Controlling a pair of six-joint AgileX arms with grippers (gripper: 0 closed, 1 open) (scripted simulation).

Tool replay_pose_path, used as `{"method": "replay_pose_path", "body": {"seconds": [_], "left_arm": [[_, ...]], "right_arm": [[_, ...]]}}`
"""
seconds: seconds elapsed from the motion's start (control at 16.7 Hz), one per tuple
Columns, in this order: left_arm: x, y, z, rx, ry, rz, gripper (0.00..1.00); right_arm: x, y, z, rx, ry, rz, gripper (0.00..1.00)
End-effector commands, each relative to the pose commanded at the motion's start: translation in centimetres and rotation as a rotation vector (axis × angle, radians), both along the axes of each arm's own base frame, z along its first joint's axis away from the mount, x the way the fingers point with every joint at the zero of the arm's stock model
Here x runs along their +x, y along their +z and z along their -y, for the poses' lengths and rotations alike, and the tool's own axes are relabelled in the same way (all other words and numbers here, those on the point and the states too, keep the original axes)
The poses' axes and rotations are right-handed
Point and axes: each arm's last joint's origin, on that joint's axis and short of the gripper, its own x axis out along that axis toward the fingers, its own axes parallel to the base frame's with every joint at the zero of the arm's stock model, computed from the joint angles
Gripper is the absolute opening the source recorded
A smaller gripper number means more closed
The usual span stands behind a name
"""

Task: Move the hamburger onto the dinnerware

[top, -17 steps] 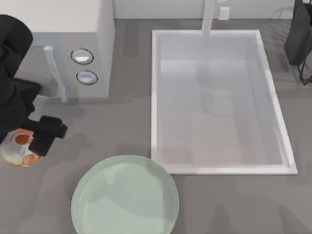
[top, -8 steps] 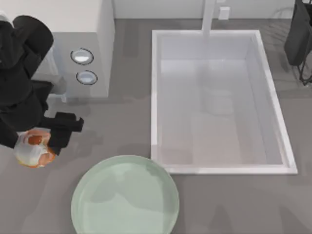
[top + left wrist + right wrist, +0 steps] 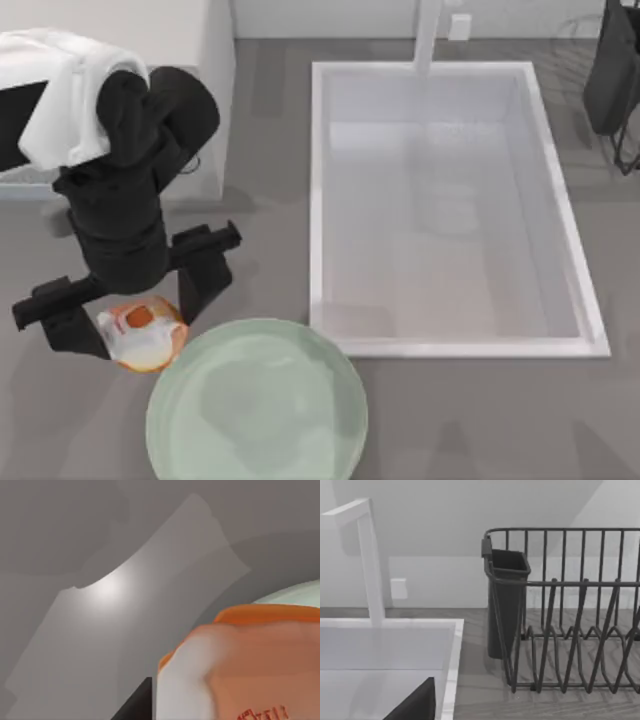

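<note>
The hamburger [image 3: 140,335], an orange and cream lump, hangs just off the upper left rim of the dinnerware [image 3: 260,410], a large pale green plate at the front of the table. My left gripper [image 3: 138,325] is shut on the hamburger, with one black finger on each side of it. In the left wrist view the hamburger [image 3: 240,665] looms close, with a sliver of the dinnerware [image 3: 300,591] behind it and grey tabletop beyond. My right arm [image 3: 612,70] is out of the top view, its camera facing the sink and dish rack.
A white rectangular sink basin [image 3: 318,200] with a faucet [image 3: 428,30] takes up the middle and right, its front edge close to the plate. A white box [image 3: 215,60] stands at the back left. A dark wire dish rack [image 3: 570,630] with a cup holder [image 3: 506,605] stands beside the sink.
My left arm has swung to the right with the hamburger in its grip, from the table's left edge to the plate's upper left rim. The right arm has not moved.
</note>
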Motion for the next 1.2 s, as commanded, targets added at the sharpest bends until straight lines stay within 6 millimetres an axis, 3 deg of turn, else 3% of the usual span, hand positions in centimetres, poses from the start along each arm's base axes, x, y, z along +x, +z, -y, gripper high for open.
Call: {"method": "replay_pose_path", "body": {"seconds": [0.36, 0.6, 0.9, 1.2], "left_arm": [[-2.3, -1.2, 4.7, 0.097, 0.581, 0.013, 0.00], [-3.9, -0.9, 6.9, 0.097, 0.872, 0.067, 0.00], [-5.2, 0.0, 8.1, 0.042, 1.058, 0.114, 0.00], [-5.3, 0.1, 8.2, 0.035, 1.075, 0.118, 0.00]], "right_arm": [[0.0, 0.0, 0.0, 0.000, 0.000, 0.000, 1.00], [0.0, 0.0, 0.0, 0.000, 0.000, 0.000, 1.00], [0.0, 0.0, 0.0, 0.000, 0.000, 0.000, 1.00], [0.0, 0.0, 0.0, 0.000, 0.000, 0.000, 1.00]]}}
